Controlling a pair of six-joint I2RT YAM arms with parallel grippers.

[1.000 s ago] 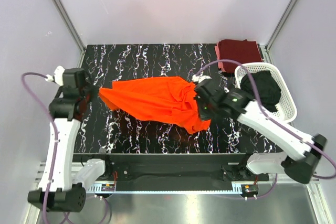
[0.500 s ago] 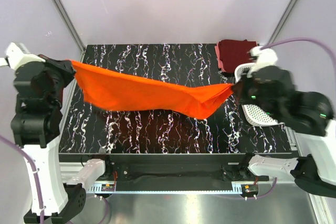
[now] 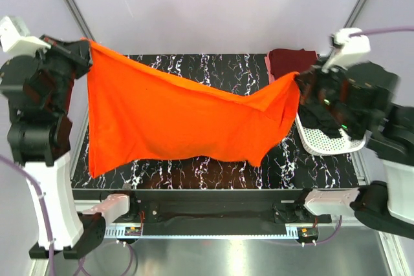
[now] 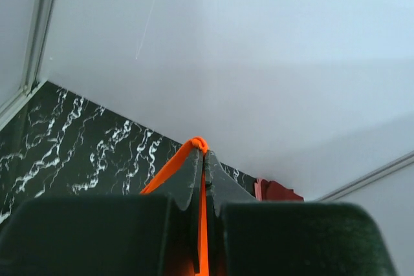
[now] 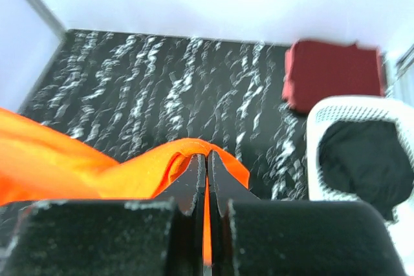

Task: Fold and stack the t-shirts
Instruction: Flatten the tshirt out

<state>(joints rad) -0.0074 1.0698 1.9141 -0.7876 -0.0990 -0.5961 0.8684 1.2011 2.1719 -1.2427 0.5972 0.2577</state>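
**A:** What kind of surface and room is this?

**B:** A black tabletop (image 3: 213, 66) veined with white like marble. Plain pale walls (image 3: 213, 4) close it in, with aluminium posts (image 3: 70, 1) slanting up at the back corners.

**A:** And the hands?

**B:** The left gripper (image 3: 86, 48) sits high above the table's left edge, jaws pressed together on one corner of the orange t-shirt (image 3: 168, 121). Its wrist view shows a thin strip of orange pinched between the fingers. The right gripper (image 3: 298, 83) is clamped the same way on the opposite corner, a little lower.

**A:** So where is the shirt?

**B:** It hangs spread between the two grippers like a sheet, and its top edge sags in the middle. The longest drop is below the left gripper. I cannot tell whether the hem touches the table.

**A:** Any containers?

**B:** One, a white perforated basket (image 5: 323, 111) just beyond the right gripper, on its outer side. A black t-shirt (image 5: 362, 159) lies bunched inside it.

**A:** Anything else out there?

**B:** A maroon t-shirt (image 5: 333, 72) lies folded flat on the tabletop. It is further out from the right gripper than the basket and just beside the basket's rim.
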